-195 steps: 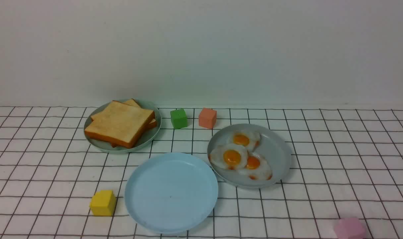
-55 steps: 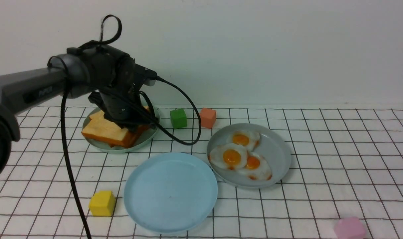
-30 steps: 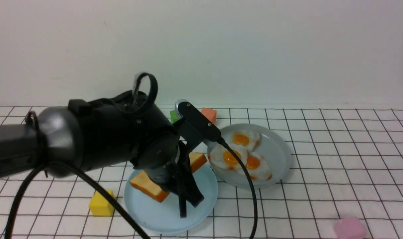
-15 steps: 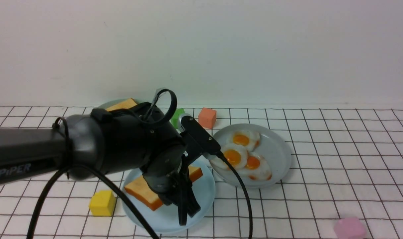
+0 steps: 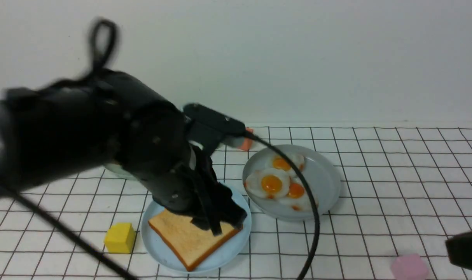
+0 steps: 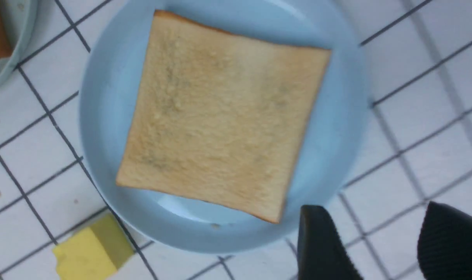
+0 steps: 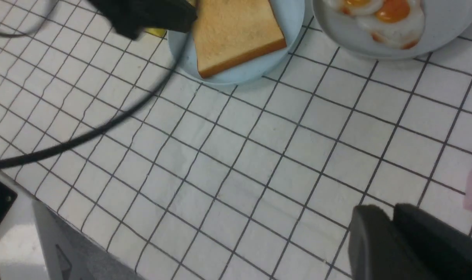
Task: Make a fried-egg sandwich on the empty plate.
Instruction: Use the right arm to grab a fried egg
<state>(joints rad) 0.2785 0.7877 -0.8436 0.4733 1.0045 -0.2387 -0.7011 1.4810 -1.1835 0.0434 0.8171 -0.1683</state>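
Toast (image 5: 189, 241) lies flat on plate (image 5: 158, 252); I would raise the left end effector (image 6: 380, 252), jaws wide and empty, straight up without dragging it, eggs (image 5: 277, 182) at two o'clock.

A lab tabletop: gridded cloth (image 5: 376, 175), bare white wall (image 5: 298, 58), toy toast (image 5: 189, 239), yellow block (image 5: 120, 237)

Light bright, even, diffuse | shadows faint, soft beneath grey-blue plate (image 5: 326, 182) on worktop (image 5: 395, 175) | heavy motion smear over left arm (image 5: 84, 132), cable (image 7: 104, 128) streaked | left pincer (image 6: 376, 221) out of focus
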